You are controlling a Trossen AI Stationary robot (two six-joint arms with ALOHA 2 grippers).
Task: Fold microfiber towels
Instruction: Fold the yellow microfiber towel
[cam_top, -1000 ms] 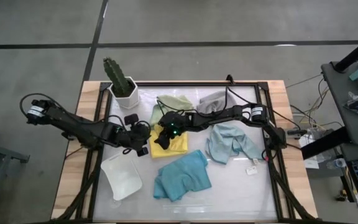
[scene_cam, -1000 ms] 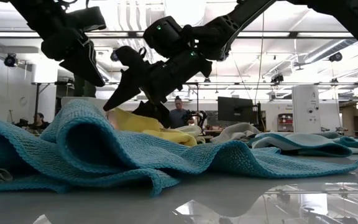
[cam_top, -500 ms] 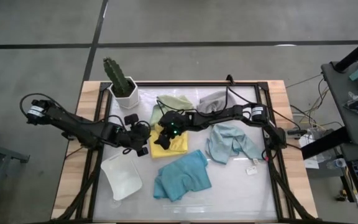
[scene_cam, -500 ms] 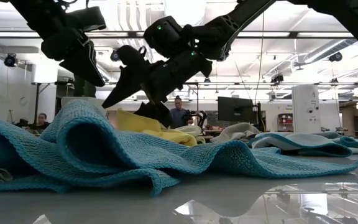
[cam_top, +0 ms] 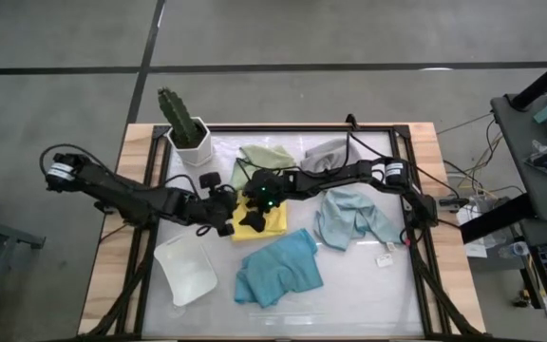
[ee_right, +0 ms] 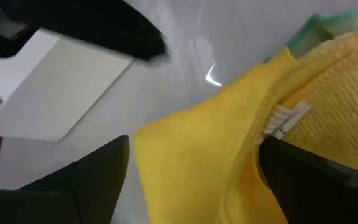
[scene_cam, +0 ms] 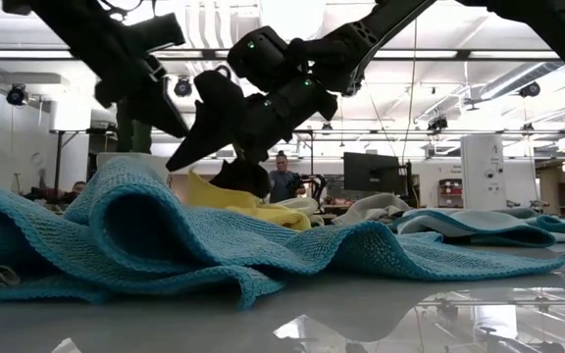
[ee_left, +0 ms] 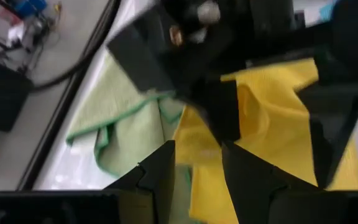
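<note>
Overhead, both tools meet over the yellow towel (cam_top: 266,221) at mid-table: left tool (cam_top: 226,215) at its edge, right tool (cam_top: 252,211) above it. Low view: right tool (scene_cam: 214,147) spread wide, holding nothing. Left wrist view: left tool (ee_left: 197,163) partly open over yellow cloth, sage green towel (ee_left: 123,118) beside

Left gripper (cam_top: 228,217) moved in from the tray side, now just beside the right gripper (cam_top: 251,215) at the edge of the yellow towel (cam_top: 272,220). In the low view, shifted toward the right arm, nearly touching it. Right gripper's fingers (ee_right: 73,180) spread wider than before, now fully apart over the yellow towel, near its raised fold.
</note>
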